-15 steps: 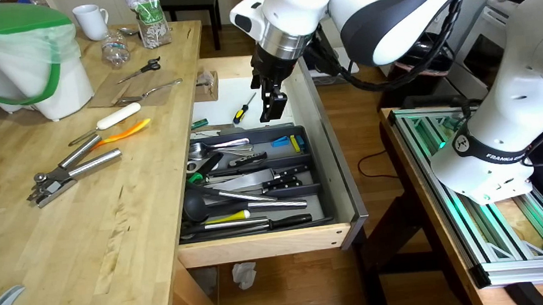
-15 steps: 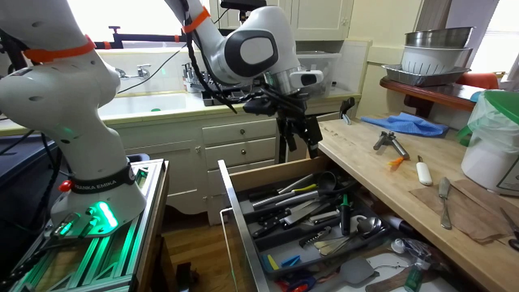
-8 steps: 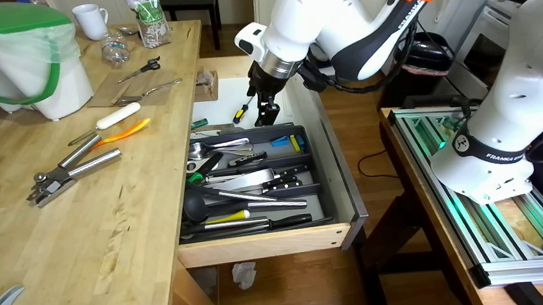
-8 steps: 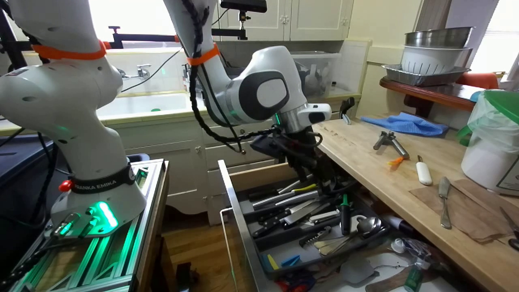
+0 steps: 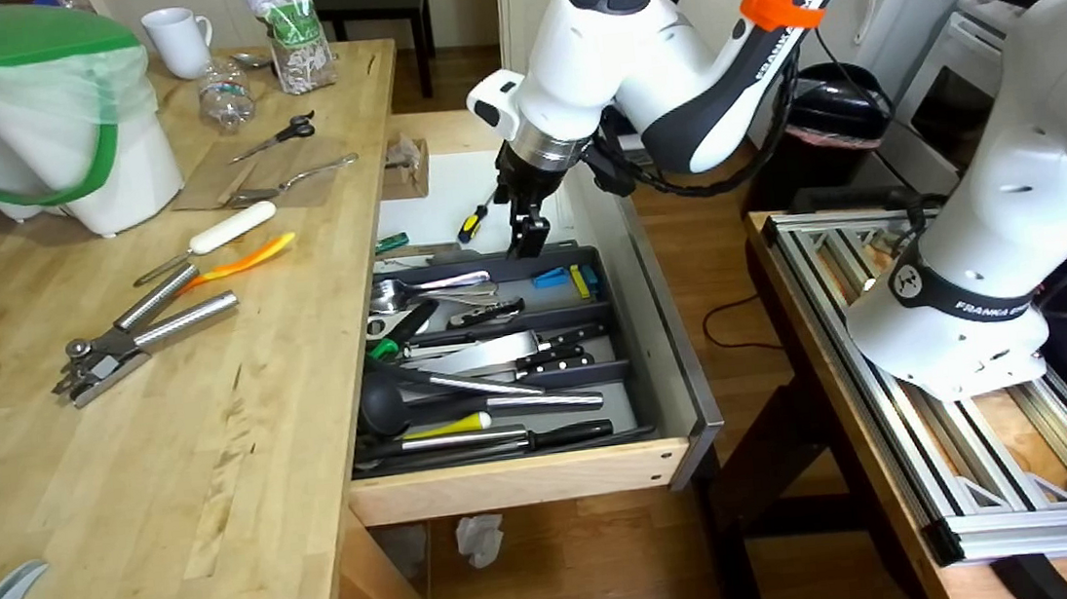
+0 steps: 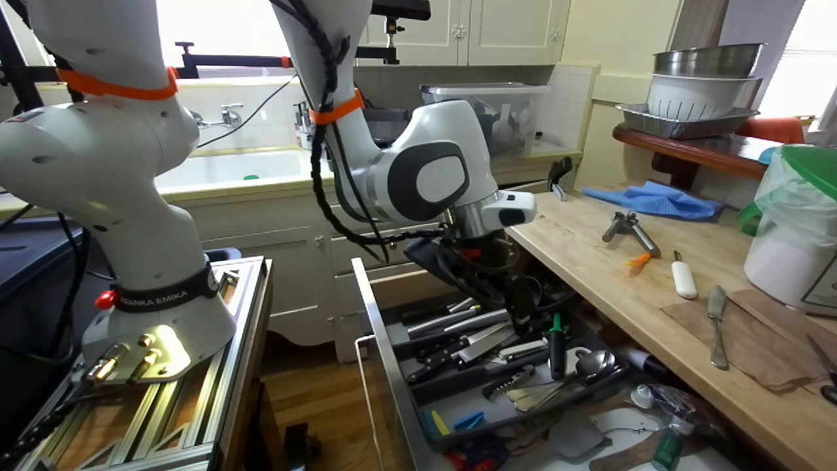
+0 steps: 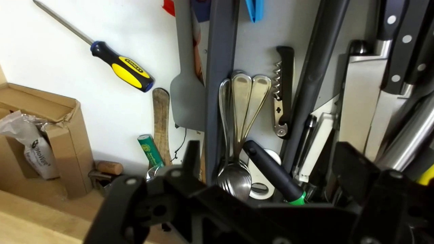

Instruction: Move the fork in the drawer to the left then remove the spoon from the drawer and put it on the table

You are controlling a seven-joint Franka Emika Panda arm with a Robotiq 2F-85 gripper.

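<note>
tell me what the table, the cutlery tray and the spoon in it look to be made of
Table: wood, seemingly satin-finished, judging by the plank grain.
Cutlery tray: probably plastic, matte grey, going by its dull, even colour; coated metal is possible.
Spoon: likely stainless steel, polished, from its bright reflections.

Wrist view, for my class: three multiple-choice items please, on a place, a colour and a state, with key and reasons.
1. Relative to the cutlery tray, where does the Stanley screwdriver lie? A) inside B) outside C) underneath
2. What colour is the handle of the corkscrew? A) red B) yellow C) black
3. How does the gripper stand? A) open B) shut, empty C) clamped on the screwdriver

1 B: it lies on the white floor of the drawer, beyond the tray's wall.
2 C: its handle is black along its length.
3 A: a wide gap shows between its fingers.
</note>
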